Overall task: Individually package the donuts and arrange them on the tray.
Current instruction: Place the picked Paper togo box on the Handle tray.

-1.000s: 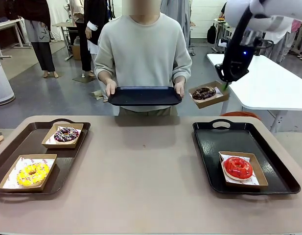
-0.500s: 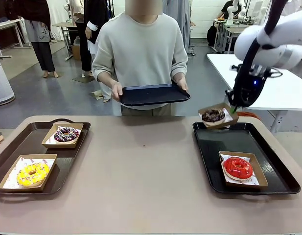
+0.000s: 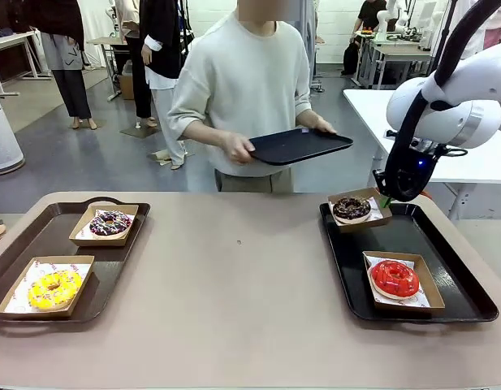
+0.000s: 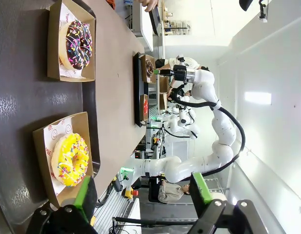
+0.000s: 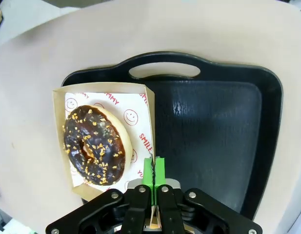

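Chocolate donut [image 5: 94, 145], nut-flecked, sits in a cardboard tray [image 5: 145, 105] pinched by right fingers [image 5: 148, 171].

Probably robotics lab, white worktables [image 3: 445, 134], other arms

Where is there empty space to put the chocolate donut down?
The black tray is bare at its far half, behind the red donut. The table is bare between both trays. The brown tray is crowded.
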`<state>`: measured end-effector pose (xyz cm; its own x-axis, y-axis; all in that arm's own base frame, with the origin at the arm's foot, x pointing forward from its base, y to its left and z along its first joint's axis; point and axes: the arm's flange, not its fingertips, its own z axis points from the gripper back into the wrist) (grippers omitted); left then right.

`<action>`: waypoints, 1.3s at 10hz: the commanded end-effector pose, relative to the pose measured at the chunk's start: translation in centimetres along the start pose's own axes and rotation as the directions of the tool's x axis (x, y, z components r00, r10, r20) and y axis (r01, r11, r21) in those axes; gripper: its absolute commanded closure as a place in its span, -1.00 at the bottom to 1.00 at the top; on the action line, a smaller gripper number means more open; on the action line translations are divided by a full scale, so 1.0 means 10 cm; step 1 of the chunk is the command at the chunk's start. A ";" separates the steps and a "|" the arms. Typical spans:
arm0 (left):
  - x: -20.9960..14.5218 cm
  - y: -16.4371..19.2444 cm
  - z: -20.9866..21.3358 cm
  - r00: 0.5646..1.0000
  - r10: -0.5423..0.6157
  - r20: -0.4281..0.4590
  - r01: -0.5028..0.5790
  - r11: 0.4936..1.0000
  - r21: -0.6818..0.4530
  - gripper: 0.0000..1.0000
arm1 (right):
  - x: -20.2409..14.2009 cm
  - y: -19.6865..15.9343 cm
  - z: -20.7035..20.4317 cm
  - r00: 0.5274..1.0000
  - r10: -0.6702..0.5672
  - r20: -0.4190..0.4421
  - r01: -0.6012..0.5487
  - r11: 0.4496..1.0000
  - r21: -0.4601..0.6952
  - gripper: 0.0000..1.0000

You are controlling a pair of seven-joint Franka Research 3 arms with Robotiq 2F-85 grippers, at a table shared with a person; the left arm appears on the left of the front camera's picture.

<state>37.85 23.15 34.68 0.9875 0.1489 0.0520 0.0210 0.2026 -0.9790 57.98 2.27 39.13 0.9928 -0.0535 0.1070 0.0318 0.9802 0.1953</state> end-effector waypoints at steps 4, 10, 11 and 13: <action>0.00 -0.02 0.01 1.000 -0.006 -0.011 0.006 1.000 -0.003 -1.00 | 0.01 0.00 -0.04 1.000 0.021 -0.010 -0.021 1.000 0.001 0.97; 0.00 -0.02 0.01 1.000 -0.006 -0.011 0.006 1.000 -0.003 -1.00 | -0.06 -0.05 -0.08 1.000 -0.005 0.002 0.005 1.000 -0.031 0.97; 0.00 -0.02 0.01 1.000 -0.006 -0.011 0.006 1.000 -0.003 -1.00 | -0.11 -0.09 -0.06 1.000 -0.007 0.011 0.007 0.999 -0.041 0.97; 0.00 -0.02 0.01 1.000 -0.006 -0.011 0.006 1.000 -0.003 -1.00 | -0.15 -0.21 -0.13 1.000 -0.014 0.006 0.015 0.998 -0.066 0.97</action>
<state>37.85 23.15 34.69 0.9875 0.1489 0.0521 0.0211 0.2026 -0.9790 57.39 1.04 37.79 0.9941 -0.0564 0.0924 0.0402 0.9849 0.1687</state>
